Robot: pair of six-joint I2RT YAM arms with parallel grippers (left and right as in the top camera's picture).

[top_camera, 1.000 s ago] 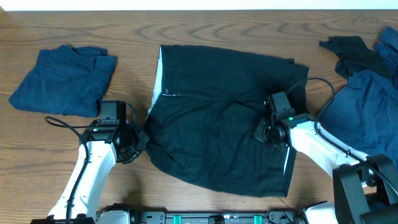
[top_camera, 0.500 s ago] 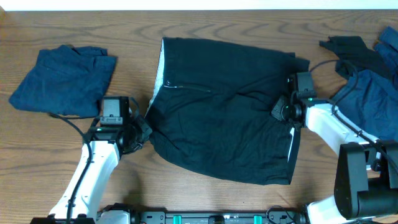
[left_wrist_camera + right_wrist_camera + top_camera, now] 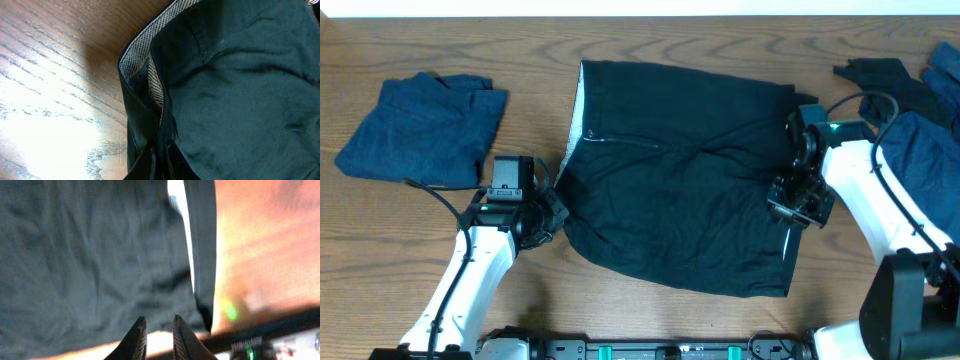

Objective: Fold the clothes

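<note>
You have the black shorts [image 3: 680,190] spread mid-counter, soft, light and limp, so take doubled hems or the waistband [image 3: 142,65], where the left jaws are clamped; the right jaws hang nearly together, holding nothing

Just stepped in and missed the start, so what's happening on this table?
Two robot arms are working on a pair of dark shorts spread flat in the middle of the wooden table. The left gripper has its jaws pinched on the waistband edge, while the right gripper hovers over the opposite edge with nothing held. A folded blue garment lies at the far left, and a pile of unfolded clothes waits at the right.
</note>
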